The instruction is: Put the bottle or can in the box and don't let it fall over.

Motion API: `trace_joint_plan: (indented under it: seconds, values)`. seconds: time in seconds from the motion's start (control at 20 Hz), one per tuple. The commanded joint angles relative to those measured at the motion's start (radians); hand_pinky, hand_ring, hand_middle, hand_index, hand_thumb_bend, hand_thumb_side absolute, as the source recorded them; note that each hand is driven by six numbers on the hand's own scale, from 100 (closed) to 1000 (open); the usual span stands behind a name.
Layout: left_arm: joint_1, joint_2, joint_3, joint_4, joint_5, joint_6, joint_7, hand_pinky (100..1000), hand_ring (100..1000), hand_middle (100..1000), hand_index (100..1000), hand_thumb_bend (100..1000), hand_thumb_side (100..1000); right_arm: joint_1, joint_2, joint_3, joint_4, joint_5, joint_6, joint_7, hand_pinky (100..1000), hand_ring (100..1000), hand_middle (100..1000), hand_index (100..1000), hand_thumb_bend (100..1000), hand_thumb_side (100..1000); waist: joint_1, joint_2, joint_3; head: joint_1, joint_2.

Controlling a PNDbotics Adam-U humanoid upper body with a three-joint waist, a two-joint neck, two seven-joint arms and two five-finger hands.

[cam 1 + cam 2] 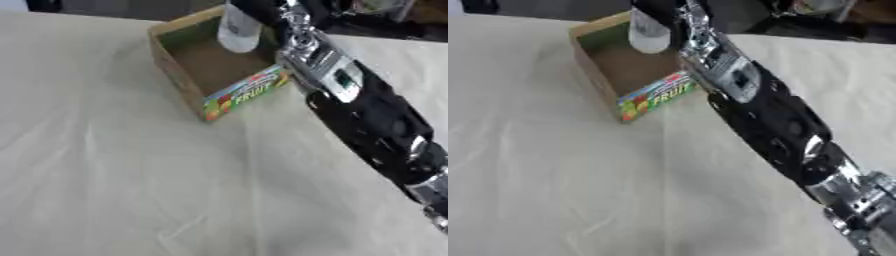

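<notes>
Left eye view: right hand at 12 o'clock, fingers hidden, grip unclear. Bottle over box; likely light, slick, tippy; hold mid-body.

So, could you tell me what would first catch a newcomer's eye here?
The right arm runs diagonally from the lower right toward the top centre. There a pale bottle hangs above an open cardboard box with a colourful FRUIT label. The cloth-covered table fills the rest.

Pale bottle upright over open cardboard box.
</notes>
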Motion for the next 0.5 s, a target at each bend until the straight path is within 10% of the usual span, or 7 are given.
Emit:
trace_joint_plan:
  seconds: [0.05, 0.5]
  values:
    - [-0.020, 0.026, 0.000, -0.021, 0.010, -0.010, -0.002, 1000, 650, 716, 716, 478, 350, -0.041, 0.004, -0.007, 0.074, 0.020, -0.052, -0.012, 1000, 1000, 1000, 380, 100, 425, 0.003, -0.011, 0.009, -0.029, -0.007]
    - [-0.043, 0.025, -0.003, -0.021, 0.015, -0.015, -0.009, 1000, 651, 715, 716, 476, 348, -0.075, -0.006, -0.023, 0.202, 0.055, -0.165, -0.011, 1000, 1000, 1000, 416, 100, 422, -0.014, 0.007, 0.049, -0.067, -0.031]
